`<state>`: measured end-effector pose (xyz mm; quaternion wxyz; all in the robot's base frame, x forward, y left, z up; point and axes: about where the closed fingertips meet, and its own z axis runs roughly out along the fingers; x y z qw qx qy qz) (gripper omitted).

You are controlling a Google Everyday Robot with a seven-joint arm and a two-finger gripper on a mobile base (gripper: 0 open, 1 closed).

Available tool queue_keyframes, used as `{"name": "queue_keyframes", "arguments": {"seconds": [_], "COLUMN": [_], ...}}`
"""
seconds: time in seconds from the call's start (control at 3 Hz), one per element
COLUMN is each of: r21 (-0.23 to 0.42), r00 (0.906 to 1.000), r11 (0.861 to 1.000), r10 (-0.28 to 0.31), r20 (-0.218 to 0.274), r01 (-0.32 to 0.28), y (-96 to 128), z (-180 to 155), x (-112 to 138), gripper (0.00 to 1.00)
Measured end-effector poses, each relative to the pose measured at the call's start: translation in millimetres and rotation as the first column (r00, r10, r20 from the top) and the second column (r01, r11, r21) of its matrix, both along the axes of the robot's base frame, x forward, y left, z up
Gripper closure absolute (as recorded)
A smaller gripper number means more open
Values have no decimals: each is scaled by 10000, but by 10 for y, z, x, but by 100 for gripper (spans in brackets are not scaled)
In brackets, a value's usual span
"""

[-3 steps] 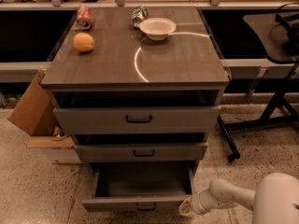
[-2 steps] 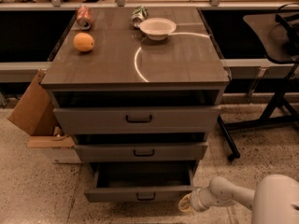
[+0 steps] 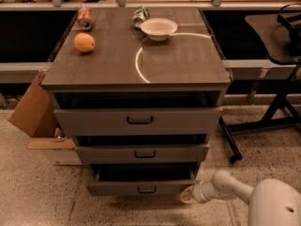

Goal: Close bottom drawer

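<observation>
The bottom drawer (image 3: 141, 188) is the lowest of three grey-brown drawers. Its shallow front with a small dark handle (image 3: 146, 189) still stands well out from the cabinet, and a narrow dark strip of its inside shows above the front. My gripper (image 3: 187, 195) is low by the floor, at the right end of the drawer front, touching or nearly touching it. The white arm (image 3: 235, 188) runs off to the lower right.
The middle drawer (image 3: 141, 152) and top drawer (image 3: 136, 120) are above. An orange (image 3: 84, 42), a white bowl (image 3: 159, 28) and two cans lie on the cabinet top. A cardboard box (image 3: 33, 112) stands at the left, a black stand's legs (image 3: 263, 126) at the right.
The bottom drawer has slid back into the cabinet, from wide open to about half open. My gripper followed its right front corner inward.
</observation>
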<state>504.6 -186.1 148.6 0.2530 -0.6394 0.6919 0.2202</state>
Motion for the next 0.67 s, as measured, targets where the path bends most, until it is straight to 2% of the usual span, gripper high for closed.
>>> {"name": "queue_keyframes", "arguments": {"seconds": [0.33, 0.67], "r21": [70, 669], "r00": [10000, 9997], "r11": [10000, 9977], "r10": [-14, -138], "r20": [24, 225], "r01": [14, 123], "y": [9, 85], "z": [-2, -18], "x": [27, 257], "gripper": [100, 100]}}
